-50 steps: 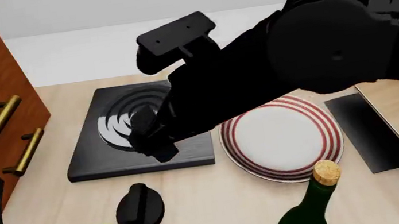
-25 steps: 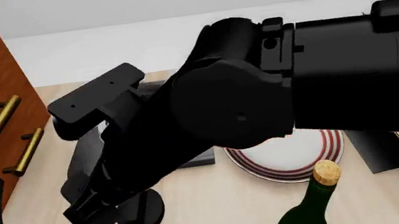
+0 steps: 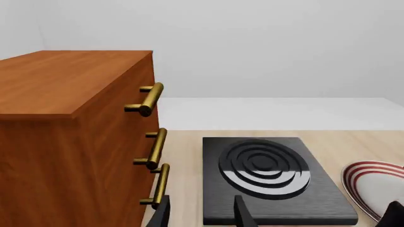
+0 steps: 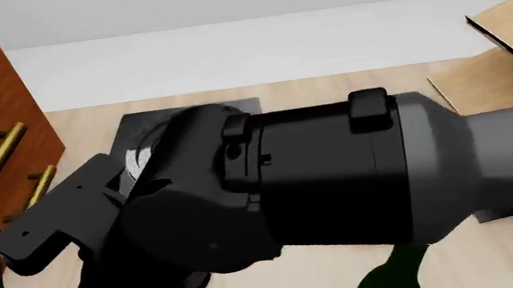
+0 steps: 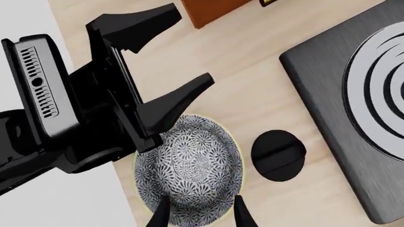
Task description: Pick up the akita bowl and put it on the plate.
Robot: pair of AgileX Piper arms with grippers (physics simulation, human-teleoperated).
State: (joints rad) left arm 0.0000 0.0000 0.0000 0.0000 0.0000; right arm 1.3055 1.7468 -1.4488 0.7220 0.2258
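Akita bowl (image 5: pixel 189 168) sits on the wooden table (image 5: pixel 246 85) right at the near edge, and the right gripper (image 5: pixel 197 213) hangs straight over it with its fingers spread, not touching anything as far as I can see. In the right wrist view the left gripper (image 5: pixel 171 61) is parked just beside the bowl, jaws wide apart and empty. A small black round knob thing (image 5: pixel 277 155) sits close on the bowl's other side, so room is tight on both flanks. Past the knob is the black square slab (image 3: pixel 271 182) with grey rings, and the red-ringed plate (image 3: pixel 373 182) lies just to that slab's right as seen from the front. The wooden drawer cabinet (image 3: pixel 75 142) with brass handles (image 3: pixel 151 97) crowds the left side of the table. From the front, the right arm (image 4: pixel 321 180) blocks nearly everything; only a sliver of the bowl shows at the bottom edge. No readable writing or labels anywhere.
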